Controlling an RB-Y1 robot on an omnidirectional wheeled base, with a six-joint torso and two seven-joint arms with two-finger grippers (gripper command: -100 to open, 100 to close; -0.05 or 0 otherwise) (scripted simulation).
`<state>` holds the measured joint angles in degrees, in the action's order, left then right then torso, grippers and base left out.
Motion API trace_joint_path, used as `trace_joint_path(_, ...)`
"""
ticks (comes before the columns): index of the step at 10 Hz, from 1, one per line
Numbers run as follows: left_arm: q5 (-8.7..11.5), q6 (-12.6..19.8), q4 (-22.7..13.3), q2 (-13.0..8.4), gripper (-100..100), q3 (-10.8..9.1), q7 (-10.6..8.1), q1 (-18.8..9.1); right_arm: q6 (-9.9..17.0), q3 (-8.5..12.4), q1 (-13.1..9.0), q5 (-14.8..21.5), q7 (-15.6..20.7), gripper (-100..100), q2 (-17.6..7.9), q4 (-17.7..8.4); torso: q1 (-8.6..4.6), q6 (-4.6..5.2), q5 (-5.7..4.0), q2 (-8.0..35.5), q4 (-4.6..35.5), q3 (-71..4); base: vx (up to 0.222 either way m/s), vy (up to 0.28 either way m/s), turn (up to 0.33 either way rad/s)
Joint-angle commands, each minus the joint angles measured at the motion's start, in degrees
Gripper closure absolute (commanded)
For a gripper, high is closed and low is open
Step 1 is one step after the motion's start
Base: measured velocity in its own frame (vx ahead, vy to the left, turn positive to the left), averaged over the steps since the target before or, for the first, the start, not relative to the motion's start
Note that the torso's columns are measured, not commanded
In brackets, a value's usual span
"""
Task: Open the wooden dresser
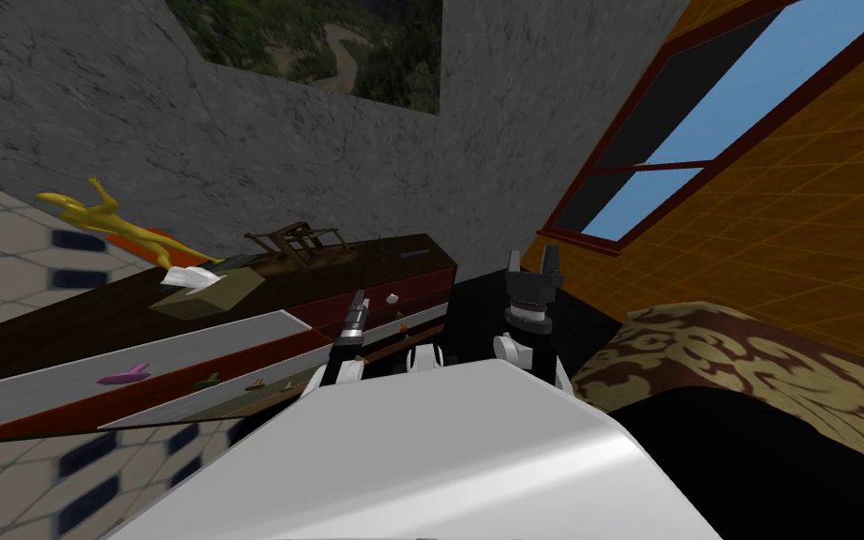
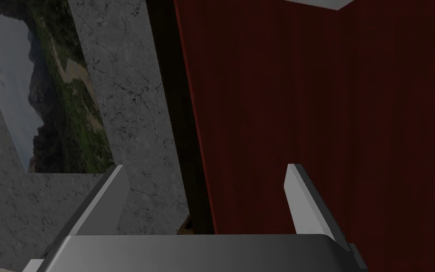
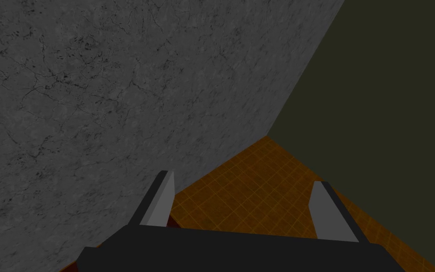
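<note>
My left gripper (image 1: 357, 305) close before the dresser (image 1: 411, 281) and its dark red front, jaws apart, my right gripper (image 1: 533, 261) at its two o'clock, jaws apart too

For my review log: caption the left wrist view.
Open left gripper beside the dark red dresser, grey wall and landscape picture behind.

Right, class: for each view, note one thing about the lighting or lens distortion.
Head view: the wide lens rolls everything, so the dresser and window slant together. Left wrist view: dim, the dark red panel shaded almost uniformly. Right wrist view: the grey wall is evenly dull, with no cast shadow.
</note>
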<state>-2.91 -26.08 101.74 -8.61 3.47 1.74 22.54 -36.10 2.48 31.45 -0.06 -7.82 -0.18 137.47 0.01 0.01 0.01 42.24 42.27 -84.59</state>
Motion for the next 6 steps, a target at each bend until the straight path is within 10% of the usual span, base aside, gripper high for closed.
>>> trace_joint_path(1, 0.0, -0.8, -3.6, -1.0, -100, -0.20, 0.13, -0.7, 0.0, 0.0, 0.0, 0.0, 0.0, 0, 0.0, 0.0, -0.01, 0.03, 0.02, 0.0, 0.0, 0.0, 0.003, -0.056, -0.002)
trace_joint_path(6, -0.2, -2.2, -9.2, -0.1, -100, -0.37, 0.45, -1.7, 0.0, 0.0, 0.0, 0.0, 0.0, 0, 0.0, 0.0, -0.01, -0.01, 0.00, 0.1, 0.0, 0.0, -0.002, -0.047, 0.000)
